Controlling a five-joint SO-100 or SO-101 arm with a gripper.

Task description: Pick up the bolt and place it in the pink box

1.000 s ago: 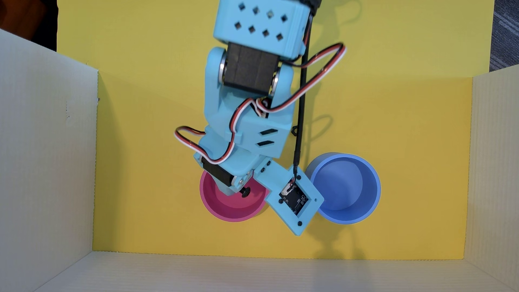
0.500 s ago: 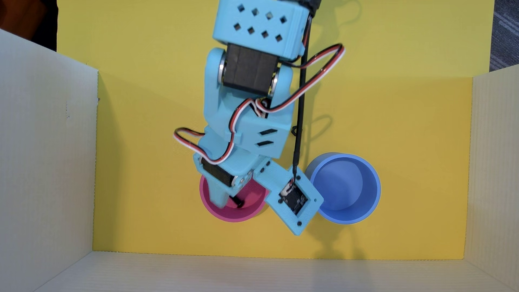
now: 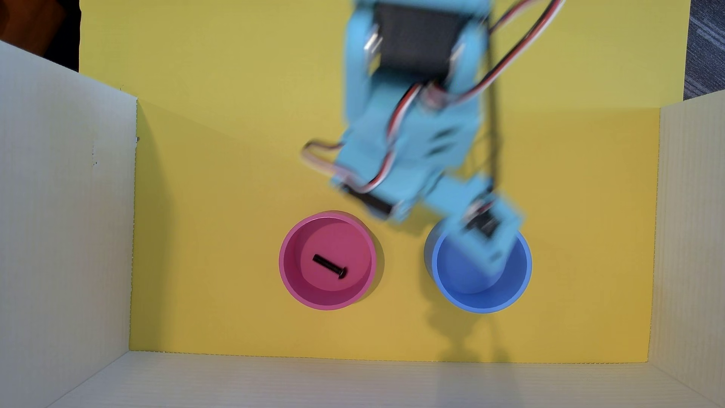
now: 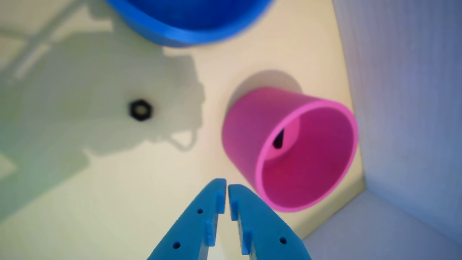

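Note:
The black bolt (image 3: 329, 266) lies flat on the bottom of the pink box (image 3: 285, 274), a round magenta cup on the yellow floor. The wrist view shows only the bolt's dark end (image 4: 278, 139) past the pink box's rim (image 4: 306, 108). My light-blue gripper (image 4: 227, 187) is shut with nothing between its fingertips and hangs apart from the cup, to its left in that view. In the overhead view the blurred arm (image 3: 408, 149) is up and to the right of the pink box, and the fingers are hard to make out.
A blue round cup (image 3: 482, 300) stands right of the pink one, partly under my wrist camera mount (image 3: 490, 223); its rim (image 4: 187, 34) tops the wrist view. A small black hex nut (image 4: 140, 109) lies on the yellow floor. White corrugated walls (image 3: 66, 196) (image 3: 690, 235) enclose the area.
The gripper opened over the pink box and the bolt fell into it. The arm then pulled back up and to the right, and the fingers have closed again.

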